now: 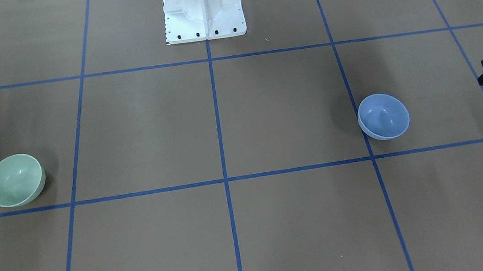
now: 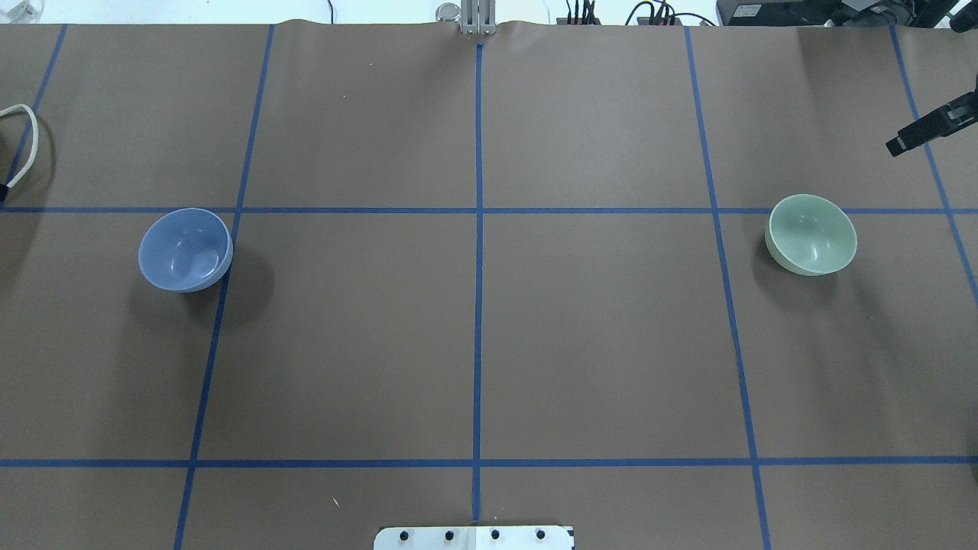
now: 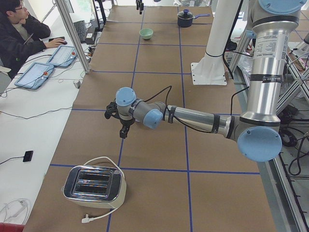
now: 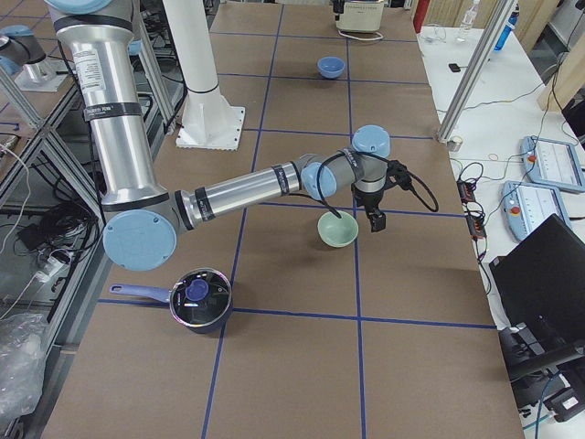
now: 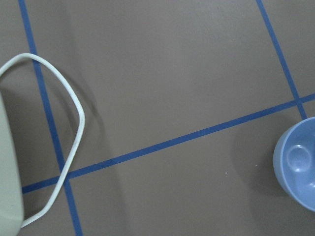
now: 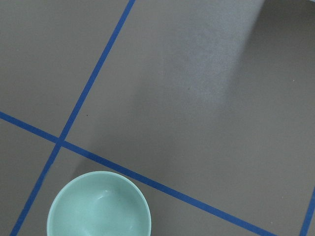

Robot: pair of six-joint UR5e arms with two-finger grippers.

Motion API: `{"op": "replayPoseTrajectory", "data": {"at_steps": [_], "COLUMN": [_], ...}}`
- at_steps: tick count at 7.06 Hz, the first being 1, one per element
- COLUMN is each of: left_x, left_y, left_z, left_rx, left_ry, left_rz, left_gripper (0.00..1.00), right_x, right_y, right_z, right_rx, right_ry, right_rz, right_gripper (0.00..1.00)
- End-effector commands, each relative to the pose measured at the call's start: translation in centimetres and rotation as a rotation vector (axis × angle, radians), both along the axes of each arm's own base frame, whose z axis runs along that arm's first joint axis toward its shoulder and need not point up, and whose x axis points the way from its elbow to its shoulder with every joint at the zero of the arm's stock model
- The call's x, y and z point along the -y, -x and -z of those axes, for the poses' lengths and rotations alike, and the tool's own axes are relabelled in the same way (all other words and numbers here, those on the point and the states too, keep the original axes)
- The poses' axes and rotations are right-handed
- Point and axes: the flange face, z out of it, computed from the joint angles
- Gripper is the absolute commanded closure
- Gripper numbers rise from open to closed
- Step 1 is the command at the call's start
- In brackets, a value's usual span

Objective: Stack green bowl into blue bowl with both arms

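Pale mint-green round plastic bowl (image 2: pixel 811 234) sits upright on the brown paper-covered table (image 2: pixel 596 344), on the robot's right side, just inside a crossing of blue tape lines. Its partner, the periwinkle-blue round plastic bowl (image 2: pixel 186 250), stands upright on the robot's left side. The two are well apart, with the middle of the table between them.

The right gripper (image 4: pixel 376 219) hangs above the table just beside the green bowl, on the side away from the robot, and touches nothing. The right wrist view catches the bowl only at its lower edge. The left gripper (image 3: pixel 124 131) hovers outboard of the blue bowl, near a chrome and cream toaster (image 3: pixel 94 187) and its white cord (image 5: pixel 74 142). It holds nothing. Both grippers are spread wide open.

I judge the step in hand to be the approach: nothing is grasped yet and both bowls are untouched. To do it well, the right gripper should shift until the near rim of the green bowl lies between its fingers. It should then come down with one finger inside the wall and one outside. Smooth, light plastic will likely skate or tip if nudged from the side, so a vertical descent and a firm pinch low on the wall seem wise. The left gripper should probably steady the blue bowl by its rim, well clear of the cord. The green bowl should be held level so it can seat squarely inside.
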Motion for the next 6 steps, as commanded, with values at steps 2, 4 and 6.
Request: {"op": "replayPoseTrajectory", "data": {"at_steps": [2,4,6], "left_x": [-1.6,0.3,1.8], "left_y": [-12.6,-14.8,-15.8], "left_z": [1.6,2.4,2.0], "left_rx": [0.060,0.055,0.062], "left_ry": [0.003,-0.002,0.008], "left_rz": [-0.020,-0.032,-0.032], "left_gripper": [0.02,0.10,0.46], "right_x": [0.0,0.0,-0.1], "right_y": [0.8,0.8,0.9], "right_z": [0.0,-0.1,0.0], "right_rx": [-0.006,-0.007,-0.006], "right_ry": [-0.002,0.001,-0.002], "right_rz": [0.009,0.009,0.011], "right_gripper": [0.00,0.00,0.00]}}
